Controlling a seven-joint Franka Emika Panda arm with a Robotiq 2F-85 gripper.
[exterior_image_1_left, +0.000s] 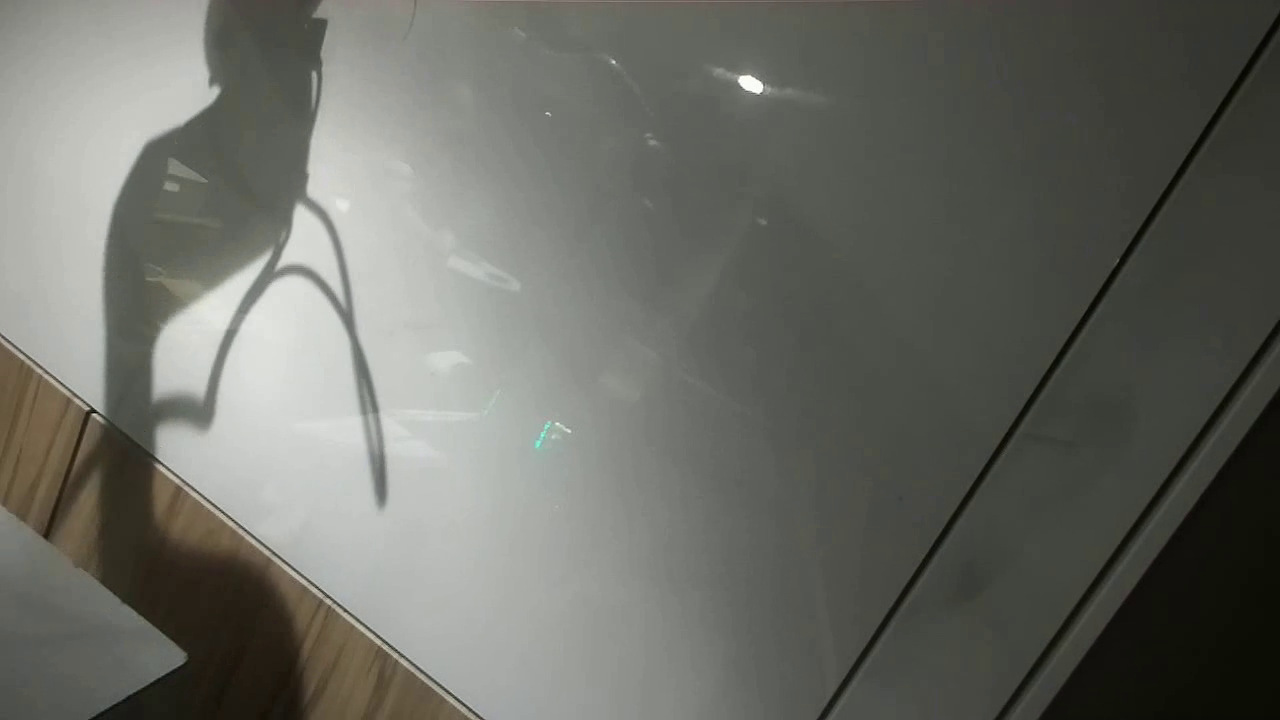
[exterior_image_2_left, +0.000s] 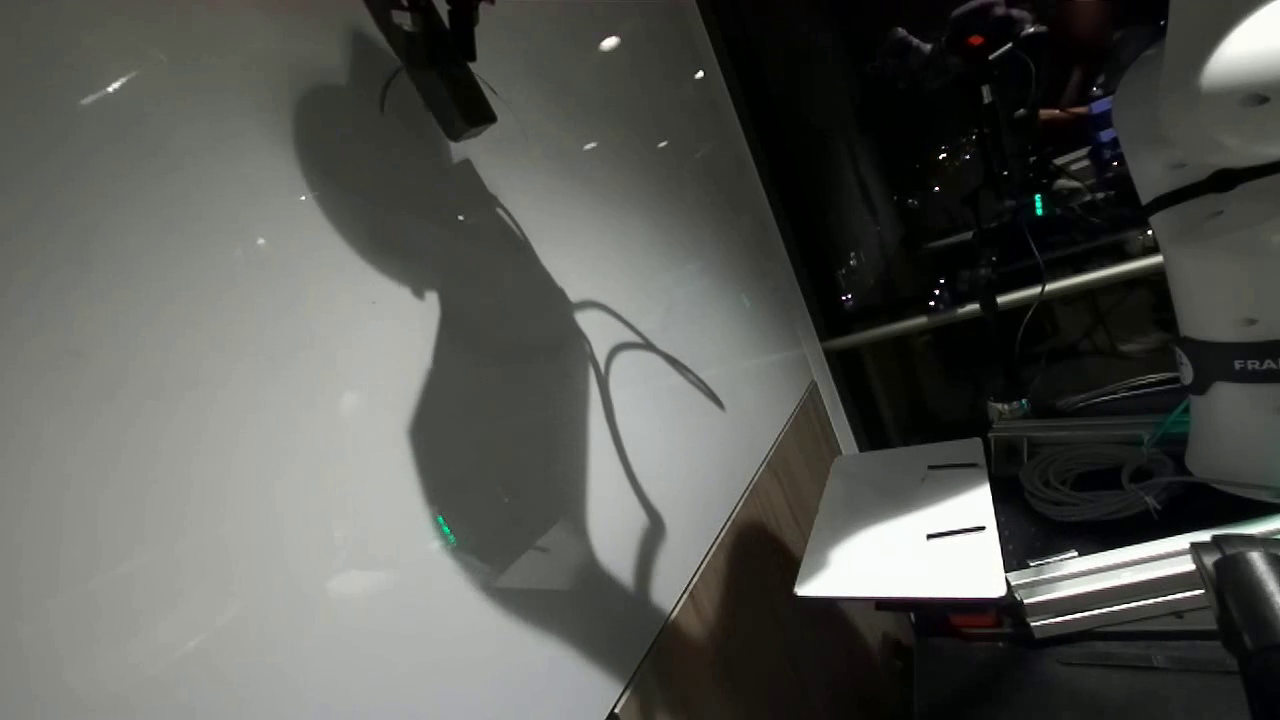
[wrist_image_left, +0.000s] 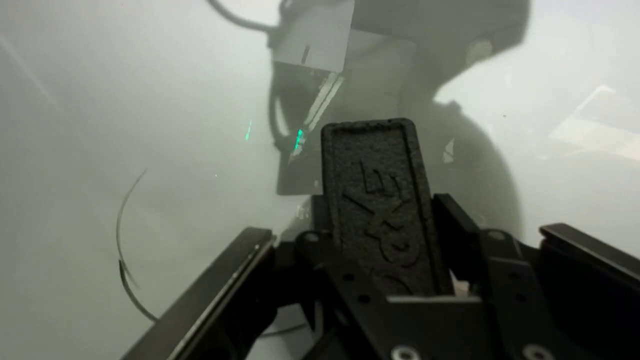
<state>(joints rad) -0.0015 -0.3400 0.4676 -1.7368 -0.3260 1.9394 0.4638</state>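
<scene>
Holding a dark block (wrist_image_left: 372, 165) in the end effector (wrist_image_left: 384, 225), could twist or drop it if pressing unevenly on the glossy white surface (wrist_image_left: 175, 115) ahead.

To the right of the wood-grain strip (exterior_image_2_left: 755, 580) I see a white panel (exterior_image_2_left: 870, 525) with two thin dark marks, a loose coil of pale cable (exterior_image_2_left: 1045, 485) farther right, a silver aluminium rail (exterior_image_2_left: 1110, 595) nearer than the coil, and, far off in the dark, a pale bar (exterior_image_2_left: 1060, 287) and small green lights (exterior_image_2_left: 1038, 205).
</scene>
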